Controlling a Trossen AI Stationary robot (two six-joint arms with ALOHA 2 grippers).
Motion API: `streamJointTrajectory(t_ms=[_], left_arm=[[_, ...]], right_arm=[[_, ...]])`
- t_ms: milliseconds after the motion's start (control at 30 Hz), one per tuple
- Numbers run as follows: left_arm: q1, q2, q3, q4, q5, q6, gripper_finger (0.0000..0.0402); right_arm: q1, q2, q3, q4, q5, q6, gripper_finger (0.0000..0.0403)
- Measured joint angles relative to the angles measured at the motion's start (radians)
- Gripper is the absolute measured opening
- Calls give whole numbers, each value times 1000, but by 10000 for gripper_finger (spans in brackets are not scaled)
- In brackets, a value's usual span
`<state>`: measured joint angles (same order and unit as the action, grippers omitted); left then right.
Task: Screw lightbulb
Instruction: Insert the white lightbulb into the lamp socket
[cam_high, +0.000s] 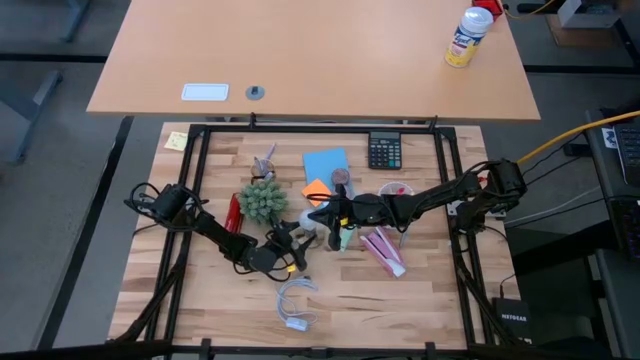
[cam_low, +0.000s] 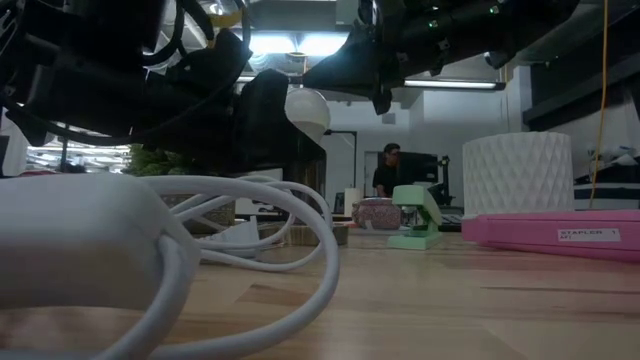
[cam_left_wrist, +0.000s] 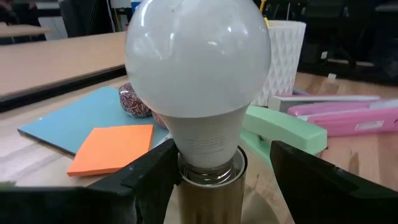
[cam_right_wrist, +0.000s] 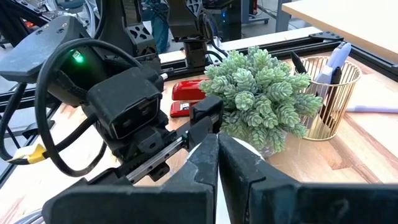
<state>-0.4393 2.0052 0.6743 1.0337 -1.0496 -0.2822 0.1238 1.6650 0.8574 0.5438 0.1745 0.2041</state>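
We see the lightbulb (cam_left_wrist: 198, 68) standing upright near the middle of the table, its grey screw base seated in a brass-coloured socket (cam_left_wrist: 209, 186). Our left gripper (cam_left_wrist: 221, 168) sits around that base with its fingers (cam_left_wrist: 155, 177) spread wide to either side, clear of the bulb and holding nothing. Our right gripper (cam_right_wrist: 219, 163) reaches in from the other side just above the bulb, its two fingers pressed together and empty. Just beyond the bulb lie an orange sticky pad (cam_left_wrist: 113, 147) on a blue notebook (cam_left_wrist: 74, 121), a mint green stapler (cam_left_wrist: 283, 127) and a pink stapler (cam_left_wrist: 348, 115). A small green plant (cam_right_wrist: 264, 99) stands beside a wire pen holder (cam_right_wrist: 333, 93).
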Motion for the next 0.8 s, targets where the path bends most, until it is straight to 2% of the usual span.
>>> streamJointTrajectory(t_ms=[800], left_arm=[[0, 0, 0, 1, 1, 55, 247]], right_arm=[[0, 0, 0, 8, 0, 27, 17]])
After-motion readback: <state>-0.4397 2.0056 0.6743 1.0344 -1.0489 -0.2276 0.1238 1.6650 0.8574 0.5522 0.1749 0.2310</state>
